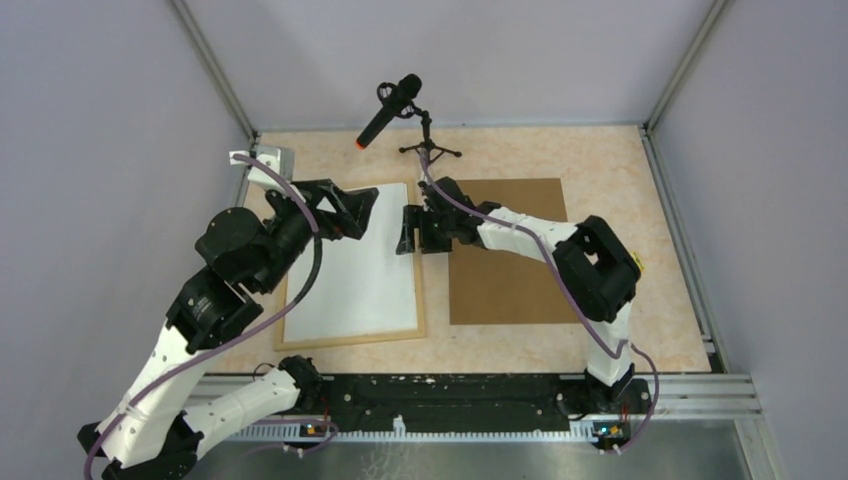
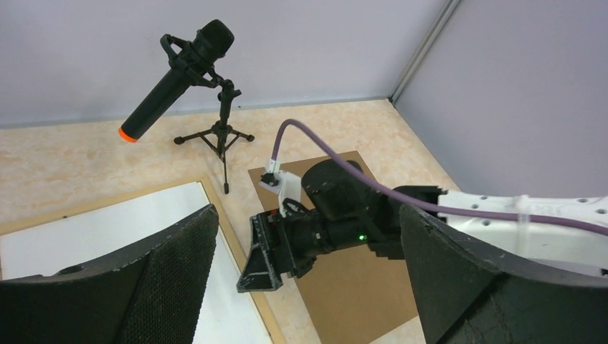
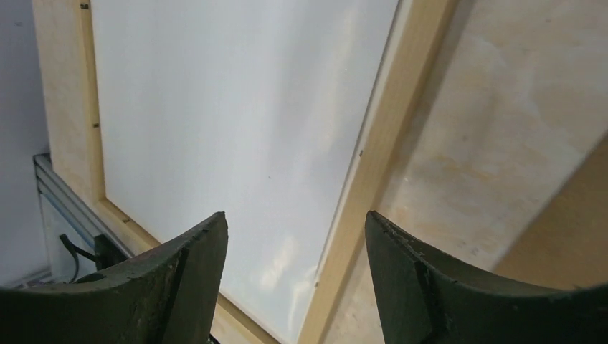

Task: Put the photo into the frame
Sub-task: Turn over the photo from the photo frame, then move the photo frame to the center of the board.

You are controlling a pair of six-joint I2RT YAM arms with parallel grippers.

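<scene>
The light wooden frame [image 1: 350, 338] lies flat on the table's left half. A plain white sheet [image 1: 360, 280] with no window fills it. It looks like the photo's white back, and no sunflower print shows. My left gripper [image 1: 368, 208] hovers open and empty over the frame's far right corner. My right gripper [image 1: 408, 230] is open and empty, just over the frame's right strip. In the right wrist view the gripper [image 3: 294, 287] straddles the strip [image 3: 380, 143] and the sheet's edge [image 3: 229, 115] from above. In the left wrist view my left gripper [image 2: 308, 287] looks at the right gripper [image 2: 262, 261].
A plain brown backing board [image 1: 510, 260] lies flat to the right of the frame, under the right arm. A black microphone [image 1: 395, 105] on a small tripod stands at the back middle. Walls enclose the table.
</scene>
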